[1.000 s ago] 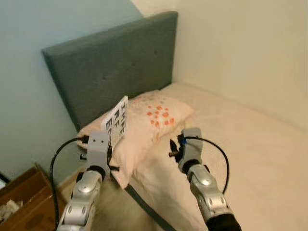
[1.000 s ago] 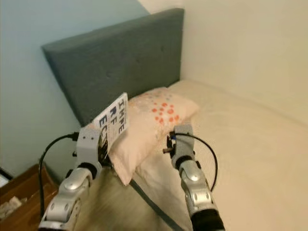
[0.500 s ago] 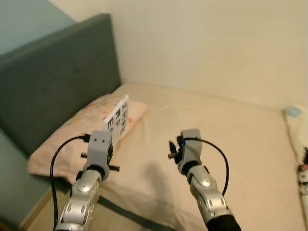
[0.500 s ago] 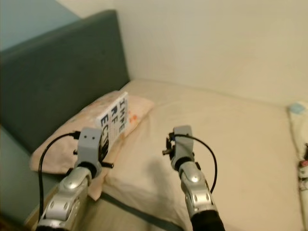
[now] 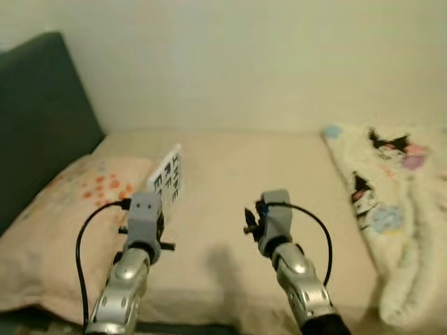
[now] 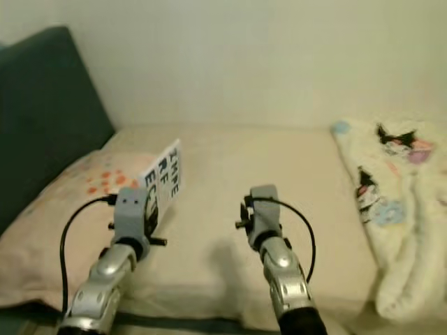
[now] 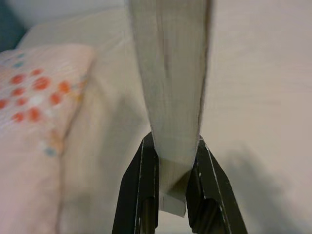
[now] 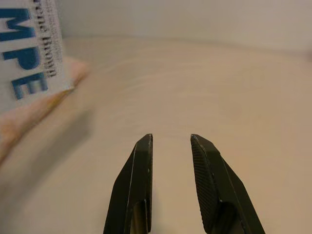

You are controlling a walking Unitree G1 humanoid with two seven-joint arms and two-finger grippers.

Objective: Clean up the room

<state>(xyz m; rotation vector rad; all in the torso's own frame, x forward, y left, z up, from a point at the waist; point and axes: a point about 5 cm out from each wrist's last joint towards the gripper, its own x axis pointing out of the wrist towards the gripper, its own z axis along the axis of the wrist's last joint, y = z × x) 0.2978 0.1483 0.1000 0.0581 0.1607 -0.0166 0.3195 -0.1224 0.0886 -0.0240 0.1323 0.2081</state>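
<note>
Here, left gripper [image 7: 173, 168] clamps a white book [image 6: 163, 179] upright above the bed [image 5: 279, 167]; blue cover letters "MPE" legible. Right gripper [image 8: 171, 146] slightly parted, holding nothing.

Matt paper book [image 5: 170, 179]; soft printed cloth pillow [image 5: 63, 209]; fleecy blanket [image 5: 391, 209]; smooth cream sheet [image 5: 265, 167]; fabric headboard [image 5: 38, 118].

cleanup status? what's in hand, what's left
Nothing looks put away yet. In hand: the left gripper is shut on a book, held upright over the bed. The right gripper is open, carrying nothing. Left: placing the book; a crumpled patterned blanket lies at the far end of the bed from the pillow.
</note>
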